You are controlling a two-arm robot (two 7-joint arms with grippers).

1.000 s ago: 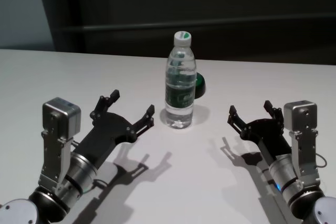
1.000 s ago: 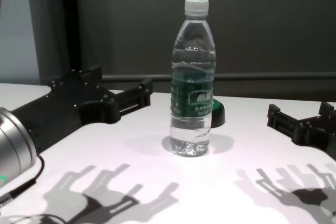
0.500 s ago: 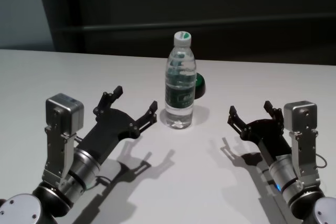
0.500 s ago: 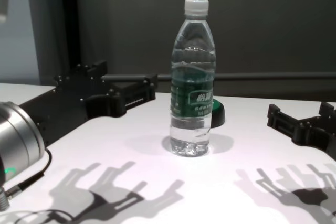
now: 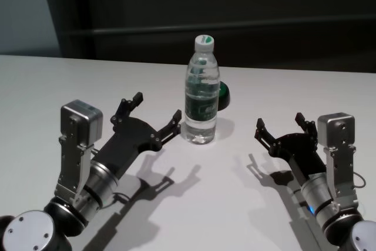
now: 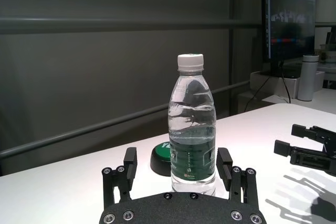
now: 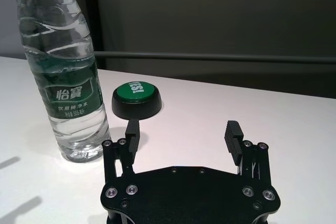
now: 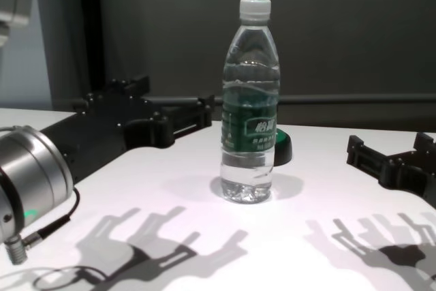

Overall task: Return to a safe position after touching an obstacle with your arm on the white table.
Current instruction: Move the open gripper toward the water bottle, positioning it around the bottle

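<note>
The obstacle, a clear water bottle (image 5: pixel 202 95) with a white cap and dark green label, stands upright mid-table on the white table (image 5: pixel 88 80). My left gripper (image 5: pixel 157 107) is open, raised a little above the tabletop. It points at the bottle, and its nearer fingertip is just left of the bottle with a small gap. The left wrist view shows the bottle (image 6: pixel 192 129) standing just beyond the spread fingers (image 6: pixel 130 161). My right gripper (image 5: pixel 279 120) is open, low over the table, right of the bottle and apart from it. The chest view shows the bottle (image 8: pixel 250 107) between both grippers.
A low green-and-black round button (image 5: pixel 224 95) sits right behind the bottle, and it is also in the right wrist view (image 7: pixel 137 100). The table's far edge meets a dark wall with a rail (image 8: pixel 354 99). A monitor (image 6: pixel 289 24) and a flask (image 6: pixel 306 77) stand off to one side.
My left arm has swung forward and rightward, bringing its open gripper closer to the bottle and a little higher. The bottle and the right arm have not moved.
</note>
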